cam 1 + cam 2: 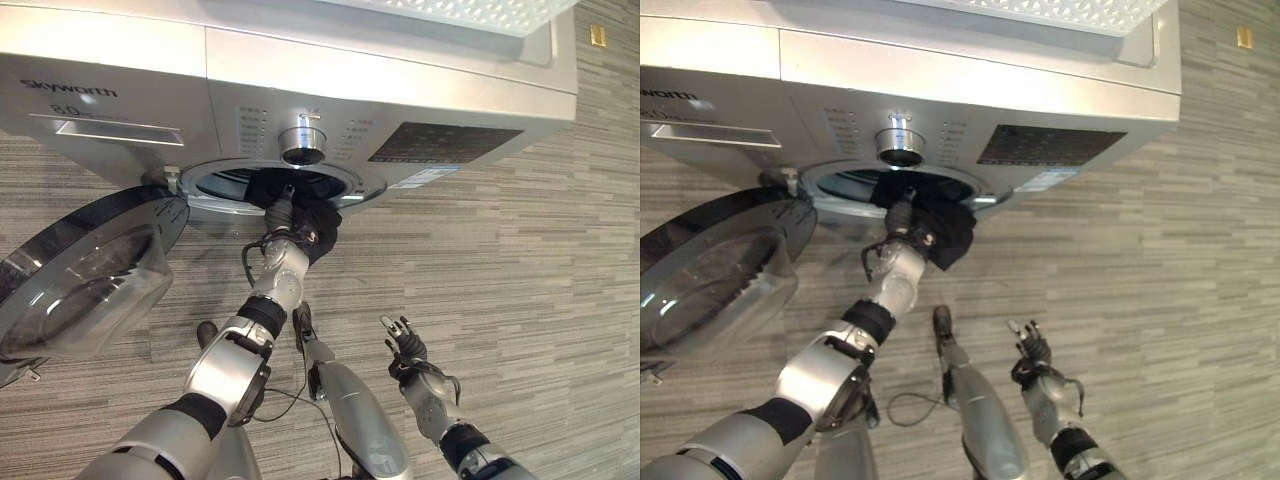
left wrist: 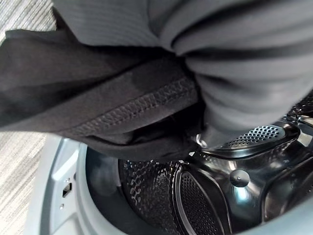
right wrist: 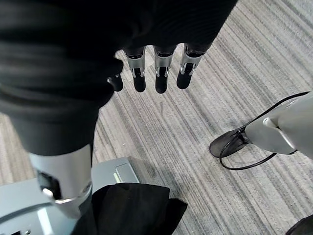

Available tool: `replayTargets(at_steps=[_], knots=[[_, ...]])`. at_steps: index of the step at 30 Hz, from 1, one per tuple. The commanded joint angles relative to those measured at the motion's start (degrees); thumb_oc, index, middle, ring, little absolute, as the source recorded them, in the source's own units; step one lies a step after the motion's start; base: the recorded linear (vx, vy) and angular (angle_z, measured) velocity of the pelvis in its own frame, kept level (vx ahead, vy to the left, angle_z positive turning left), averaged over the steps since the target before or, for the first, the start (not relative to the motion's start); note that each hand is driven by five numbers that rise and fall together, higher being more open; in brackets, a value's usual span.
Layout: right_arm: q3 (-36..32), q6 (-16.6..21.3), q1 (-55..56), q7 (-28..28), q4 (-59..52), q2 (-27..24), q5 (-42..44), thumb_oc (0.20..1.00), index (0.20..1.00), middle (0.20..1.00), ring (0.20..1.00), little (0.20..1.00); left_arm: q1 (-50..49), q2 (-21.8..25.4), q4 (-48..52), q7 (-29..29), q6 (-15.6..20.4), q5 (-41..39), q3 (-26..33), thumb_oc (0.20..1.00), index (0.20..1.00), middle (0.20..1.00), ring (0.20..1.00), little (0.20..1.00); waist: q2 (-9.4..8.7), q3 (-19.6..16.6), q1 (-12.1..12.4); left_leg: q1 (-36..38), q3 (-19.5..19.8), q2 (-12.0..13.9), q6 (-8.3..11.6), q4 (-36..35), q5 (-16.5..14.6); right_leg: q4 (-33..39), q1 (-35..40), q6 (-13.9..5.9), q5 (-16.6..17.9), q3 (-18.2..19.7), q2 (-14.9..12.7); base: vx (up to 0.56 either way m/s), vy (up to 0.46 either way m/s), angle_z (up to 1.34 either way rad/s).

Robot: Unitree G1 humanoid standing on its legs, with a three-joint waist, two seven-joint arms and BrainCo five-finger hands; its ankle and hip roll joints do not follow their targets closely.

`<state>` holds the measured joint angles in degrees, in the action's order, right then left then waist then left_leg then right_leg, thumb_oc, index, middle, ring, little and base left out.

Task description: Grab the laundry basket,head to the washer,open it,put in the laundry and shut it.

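The left hand is at the washer's round opening, pushing black laundry into the drum (its fingers are hidden, so I cannot tell), while the right hand hangs below the washer with straight fingers, holding nothing.

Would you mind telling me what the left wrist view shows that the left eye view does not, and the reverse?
The left wrist view looks into the washer's perforated metal drum from close by. The left eye view takes in the washer from outside, with its control knob, its open round door swung to one side, the striped floor and the idle right hand held low. Both show the dark garment at the drum opening, where the left hand reaches.
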<state>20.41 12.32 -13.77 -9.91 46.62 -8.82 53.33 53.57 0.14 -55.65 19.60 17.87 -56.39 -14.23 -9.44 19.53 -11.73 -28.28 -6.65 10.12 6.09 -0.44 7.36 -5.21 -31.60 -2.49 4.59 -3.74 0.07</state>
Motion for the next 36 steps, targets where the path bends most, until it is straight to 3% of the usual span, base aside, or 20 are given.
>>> replayTargets(at_steps=[1,8,12,15,18,21,22,23,24,26,27,36], knots=[[-1.0,2.0,1.2,-0.8,-1.7,-0.5,1.3,1.000,1.000,1.000,1.000,1.000,5.2,-2.3,-1.1,-0.9,2.6,-0.4,1.0,0.200,0.200,0.200,0.200,0.200,-0.95,-0.9,-0.1,-1.9,2.4,1.2,1.08,7.3,-6.4,-6.9,-1.5,-1.82,-7.7,-0.9,-1.4,0.00,0.000,0.00],[-1.0,2.0,1.2,-0.8,-1.7,-0.5,1.3,1.000,1.000,1.000,1.000,1.000,5.2,-2.3,-1.1,-0.9,2.6,-0.4,1.0,0.200,0.200,0.200,0.200,0.200,-0.95,-0.9,-0.1,-1.9,2.4,1.2,1.08,7.3,-6.4,-6.9,-1.5,-1.82,-7.7,-0.9,-1.4,0.00,0.002,0.00],[-0.3,3.1,0.9,-0.6,-5.7,-0.8,3.0,1.000,1.000,1.000,1.000,1.000,10.9,1.8,-3.9,-0.2,2.7,-2.7,4.0,0.200,0.200,0.200,0.200,0.200,-0.31,-2.3,-1.5,-9.0,3.6,1.1,0.74,13.1,-8.9,-12.4,-8.3,-1.49,-9.2,-0.5,-1.8,-0.04,-0.025,0.01],[0.9,4.9,1.5,-0.8,-15.5,-3.2,3.0,1.000,1.000,1.000,1.000,1.000,18.8,9.1,-6.6,1.1,3.1,-6.9,8.7,0.200,0.200,0.200,0.200,0.200,0.15,-2.9,-3.5,-15.3,4.3,2.2,0.78,17.2,-10.5,-17.7,-15.0,-0.85,-10.9,-0.2,-1.7,0.02,-0.084,0.14],[1.0,6.0,2.8,-1.0,-23.9,-6.3,0.0,1.000,1.000,1.000,1.000,1.000,27.8,13.8,-2.2,1.8,10.2,-16.5,13.4,0.200,0.200,0.200,0.200,0.200,0.34,-3.3,-6.0,-20.4,4.7,3.2,0.91,17.7,-11.7,-17.5,-20.5,-1.55,-10.3,0.5,-0.7,0.09,-0.109,0.04],[0.6,6.3,3.2,-1.1,-25.3,-7.1,-0.9,1.000,1.000,1.000,1.000,1.000,28.9,13.4,-0.6,1.9,11.5,-16.8,13.3,0.200,0.200,0.200,0.200,0.200,0.75,-3.6,-6.5,-21.9,4.9,3.4,0.87,18.2,-12.0,-17.4,-21.8,-1.80,-10.2,0.5,-0.5,0.04,-0.087,-0.16],[-4.0,6.8,6.2,-1.5,-27.4,-10.3,-1.1,1.000,1.000,1.000,1.000,1.000,29.1,7.4,12.0,1.3,15.8,-15.6,8.8,0.200,0.200,0.200,0.200,0.200,2.14,-0.3,-7.2,-23.6,4.4,2.8,0.89,17.5,-11.9,-15.9,-23.2,-2.29,-10.3,0.4,-1.1,0.08,-0.227,-0.09],[-4.4,6.7,7.0,-1.6,-27.8,-10.5,-0.9,1.000,1.000,1.000,1.000,1.000,27.7,5.1,14.9,1.3,16.5,-15.3,7.8,0.200,0.200,0.200,0.200,0.200,2.71,0.6,-7.2,-24.3,3.9,2.7,1.04,17.7,-11.5,-16.0,-23.5,-2.19,-10.3,0.3,-1.4,0.09,-0.257,-0.02],[-5.1,6.4,7.1,-1.8,-28.2,-10.3,-0.2,1.000,1.000,1.000,1.000,1.000,23.5,-0.7,19.5,-0.3,16.4,-15.3,6.3,0.200,0.200,0.200,0.200,0.200,3.54,1.8,-7.2,-24.9,3.1,2.8,1.70,17.2,-10.7,-16.1,-24.6,-1.94,-10.4,0.0,-1.2,0.03,-0.097,0.30],[-5.0,6.2,8.4,-2.1,-30.3,-9.9,0.2,1.000,1.000,1.000,1.000,1.000,18.5,-4.8,23.1,0.2,16.3,-15.1,5.1,0.200,0.200,0.200,0.200,0.200,4.06,1.4,-6.5,-25.7,3.0,3.0,2.12,17.1,-10.3,-16.9,-25.9,-1.73,-10.4,-0.2,-0.8,0.01,-0.083,0.44],[-2.9,5.8,8.3,-1.6,-31.2,-9.7,0.4,1.000,1.000,1.000,1.000,1.000,16.2,-7.6,20.2,-0.1,15.0,-16.6,5.6,0.200,0.200,0.200,0.200,0.200,3.96,1.2,-6.0,-26.8,3.3,3.2,2.44,17.3,-10.2,-17.8,-27.1,-1.40,-10.4,-0.4,-0.7,-0.01,-0.084,0.13],[-2.4,6.8,7.2,-1.8,-33.4,-12.9,1.4,1.000,1.000,1.000,1.000,1.000,19.5,-8.6,17.2,-1.2,15.2,-20.4,5.4,0.200,0.200,0.200,0.200,0.200,4.32,1.0,-6.0,-28.5,2.9,3.6,3.45,16.1,-8.9,-17.5,-28.1,-1.76,-9.9,-1.7,-1.1,-0.01,-0.030,0.01]])
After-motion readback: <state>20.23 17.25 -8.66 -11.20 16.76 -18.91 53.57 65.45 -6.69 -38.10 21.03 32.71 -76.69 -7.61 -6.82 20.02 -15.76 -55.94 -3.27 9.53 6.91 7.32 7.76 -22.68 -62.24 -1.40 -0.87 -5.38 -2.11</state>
